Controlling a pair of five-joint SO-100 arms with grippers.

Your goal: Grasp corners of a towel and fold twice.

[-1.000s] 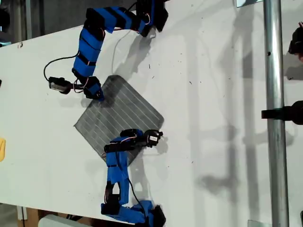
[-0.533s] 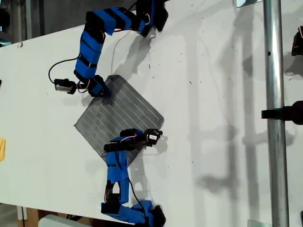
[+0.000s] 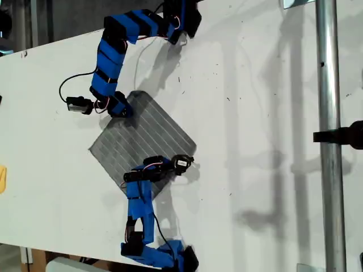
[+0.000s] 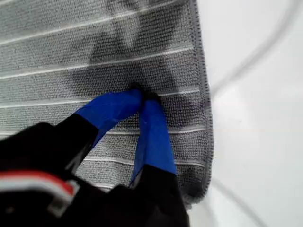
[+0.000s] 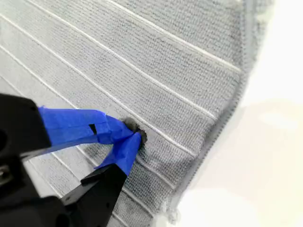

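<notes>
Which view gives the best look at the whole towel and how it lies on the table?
The exterior view: the towel lies flat as a diamond on the white table, though an arm covers one corner. The first wrist view shows only a striped patch and one hemmed edge by my first gripper; the second wrist view likewise, around my second gripper.

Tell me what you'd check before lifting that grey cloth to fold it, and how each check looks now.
1. Towel lying flat on the table: ok.
2. My first gripper closed with its fingers' tips pressed on the towel near its edge: ok.
3. My second gripper closed on the towel near a corner: ok.
4. Fabric really pinched between each gripper's fingers: cannot tell.
5. Which arm in the exterior view is first or second: cannot tell.
6. Bare table around the towel to fold onto: ok.
</notes>
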